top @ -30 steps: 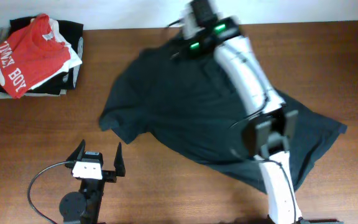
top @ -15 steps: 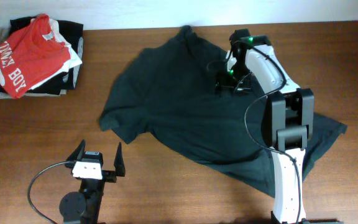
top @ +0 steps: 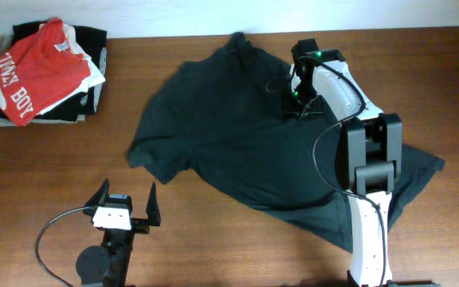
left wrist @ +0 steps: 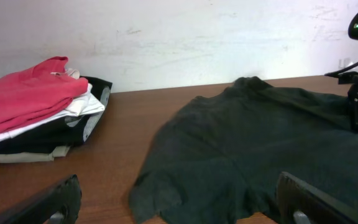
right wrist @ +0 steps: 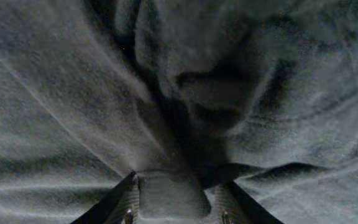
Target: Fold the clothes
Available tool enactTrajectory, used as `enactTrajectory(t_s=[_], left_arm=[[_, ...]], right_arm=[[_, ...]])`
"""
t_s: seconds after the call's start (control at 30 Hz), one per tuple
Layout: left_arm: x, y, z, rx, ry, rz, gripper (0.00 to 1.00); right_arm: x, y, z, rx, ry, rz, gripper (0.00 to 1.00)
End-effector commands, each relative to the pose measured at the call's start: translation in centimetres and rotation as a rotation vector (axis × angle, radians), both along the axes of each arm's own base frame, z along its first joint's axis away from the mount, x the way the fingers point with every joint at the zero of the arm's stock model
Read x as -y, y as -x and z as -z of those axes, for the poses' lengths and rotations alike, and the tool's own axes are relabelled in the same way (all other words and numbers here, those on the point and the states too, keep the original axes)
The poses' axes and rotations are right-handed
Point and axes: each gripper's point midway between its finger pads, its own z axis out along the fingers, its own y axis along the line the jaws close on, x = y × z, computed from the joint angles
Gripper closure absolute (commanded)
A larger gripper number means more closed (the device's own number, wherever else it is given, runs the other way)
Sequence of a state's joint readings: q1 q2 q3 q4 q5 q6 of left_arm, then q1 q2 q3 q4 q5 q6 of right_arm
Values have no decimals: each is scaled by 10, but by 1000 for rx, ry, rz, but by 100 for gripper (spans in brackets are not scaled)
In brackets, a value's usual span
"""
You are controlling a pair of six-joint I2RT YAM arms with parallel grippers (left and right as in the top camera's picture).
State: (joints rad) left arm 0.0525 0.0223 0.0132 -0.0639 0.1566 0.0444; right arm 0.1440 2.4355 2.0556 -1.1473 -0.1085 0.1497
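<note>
The clothes, a large black T-shirt [top: 213, 135], lie spread and rumpled across the middle of the brown table [top: 54, 167]. My right gripper [top: 297, 108] is pressed down on the shirt's upper right part, near the collar. In the right wrist view the dark fabric [right wrist: 73, 93] fills the frame, and a raised fold sits between the narrowed but still parted fingers of the right gripper [right wrist: 176, 199]. My left gripper [top: 126, 199] rests open near the front edge, left of the shirt's lower sleeve. The shirt [left wrist: 260, 137] lies ahead of the left gripper [left wrist: 179, 205], with nothing between its fingers.
A stack of folded garments with a red "BOY" shirt [top: 42, 76] on top sits at the table's back left corner, and shows as the red-topped stack [left wrist: 36, 112] against the white wall. The right arm's white links [top: 365, 199] lie over the shirt's right side.
The right arm drew back from the table's far edge and came down on the shirt near the collar. Its jaws narrowed around a fold of fabric. The left arm stayed still.
</note>
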Motion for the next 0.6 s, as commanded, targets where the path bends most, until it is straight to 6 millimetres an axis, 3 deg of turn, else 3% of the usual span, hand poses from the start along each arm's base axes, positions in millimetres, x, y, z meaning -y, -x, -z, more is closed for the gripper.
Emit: enactTrajectory(t_s=[0.0, 0.07, 0.13, 0.17, 0.23, 0.33, 0.4, 0.47, 0.57], left_arm=[[2, 0, 1, -1, 6, 7, 1], [2, 0, 1, -1, 6, 7, 1], [2, 0, 1, -1, 6, 7, 1], [2, 0, 1, -1, 6, 7, 1], [2, 0, 1, -1, 6, 7, 1], [2, 0, 1, -1, 6, 7, 1], [2, 0, 1, -1, 6, 7, 1], [2, 0, 1, -1, 6, 7, 1], [2, 0, 1, -1, 6, 7, 1]], right_arm=[[9, -8, -7, 24, 36, 6, 59], [9, -10, -9, 29, 36, 6, 67], [8, -12, -11, 36, 35, 6, 68], [8, -12, -11, 36, 35, 6, 74], [8, -11, -11, 35, 35, 6, 75], [9, -12, -11, 38, 38, 6, 92], [9, -14, -13, 44, 37, 7, 96], [11, -23, -29, 82, 54, 9, 96], [25, -60, -91, 256, 134, 33, 96]])
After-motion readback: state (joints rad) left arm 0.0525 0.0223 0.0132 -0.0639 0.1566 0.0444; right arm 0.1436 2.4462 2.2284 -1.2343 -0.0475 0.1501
